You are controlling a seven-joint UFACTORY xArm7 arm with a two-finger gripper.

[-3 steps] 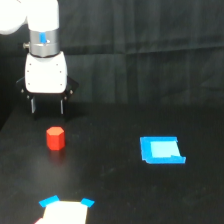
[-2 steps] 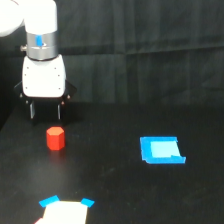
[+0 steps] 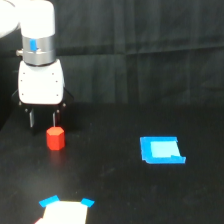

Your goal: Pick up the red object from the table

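At the near edge of the broad matte black table [image 3: 115, 195], toward the exterior view's left, we see a pale flat card with bright blue corner tabs [image 3: 64, 210], cut off by the frame edge. Farther in, on the exterior view's right, we find a flat blue rectangular piece with a lighter blue centre [image 3: 161, 150], lying flat and well apart from everything else.

On the exterior view's left, at a similar depth, the small red-orange chunky block with a hexagonal top [image 3: 55, 138] stands upright on the table. We note that nothing grips it.

Just beyond and above the block hangs the hand [image 3: 42, 120] of the white arm with a grey wrist ring and blue mark [image 3: 36, 52]. Its two thin dark fingers [image 3: 31, 119] point straight down and stand spread apart, with nothing between them. The finger on the exterior view's right appears just above the block's top; we cannot tell whether it touches.

Farthest back, a dark pleated cloth backdrop [image 3: 150, 45] closes the scene.
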